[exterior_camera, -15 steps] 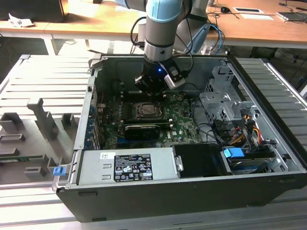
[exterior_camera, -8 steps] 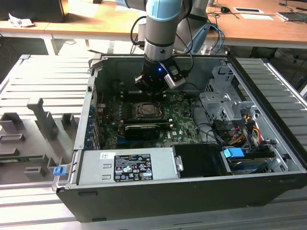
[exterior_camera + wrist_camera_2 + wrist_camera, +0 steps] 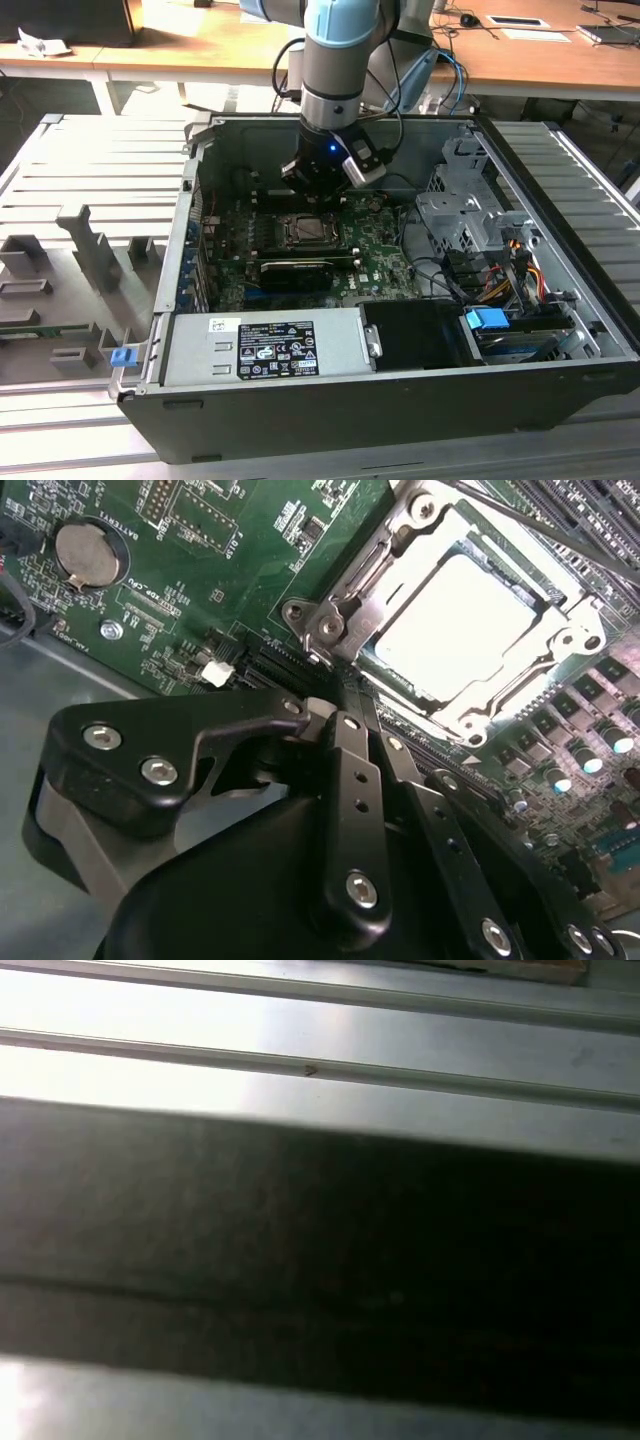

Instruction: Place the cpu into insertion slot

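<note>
Item count: one open computer case; one green motherboard; one CPU socket frame holding one chip; one coin-cell battery; one robot arm; one labelled power supply.

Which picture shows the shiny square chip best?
The second wrist view: the cpu looks big and bright, lying inside the insertion slot. The exterior view shows it small, below the gripper.

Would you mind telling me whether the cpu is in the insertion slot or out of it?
In: the cpu lies flat inside the insertion slot's silvery frame, apart from the pincer.
</note>
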